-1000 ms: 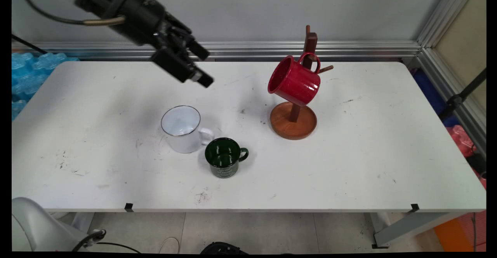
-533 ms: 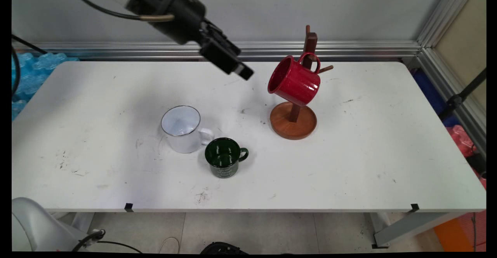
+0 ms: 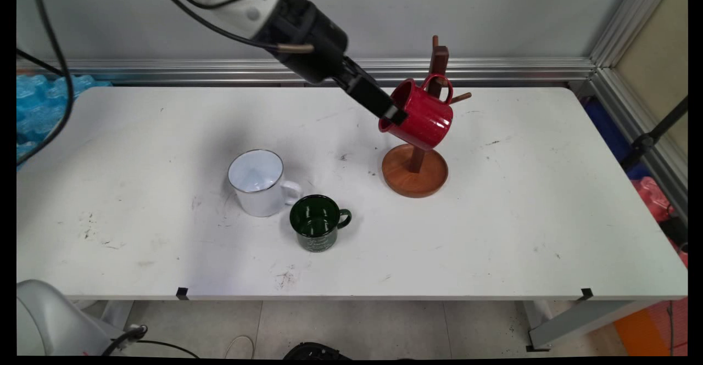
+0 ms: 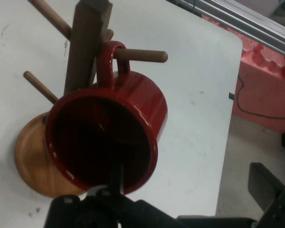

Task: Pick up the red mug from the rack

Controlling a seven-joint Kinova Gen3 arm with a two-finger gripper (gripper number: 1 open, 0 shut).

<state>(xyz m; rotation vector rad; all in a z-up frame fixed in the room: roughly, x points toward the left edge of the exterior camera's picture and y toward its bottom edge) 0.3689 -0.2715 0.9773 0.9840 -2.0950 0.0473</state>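
A white mug (image 3: pixel 257 183) and a smaller dark green mug (image 3: pixel 317 223) stand upright and close together on the white worktop (image 3: pixel 494 233). To their right, the black hand (image 3: pixel 394 114), its fingers spread apart, reaches the open mouth of a glossy red mug (image 3: pixel 425 117). That mug hangs tilted by its handle from a peg of the wooden mug stand (image 3: pixel 415 174).

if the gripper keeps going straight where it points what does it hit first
Most likely the red mug hanging on the wooden mug tree: the gripper points into its open mouth, one finger seemingly at the rim.
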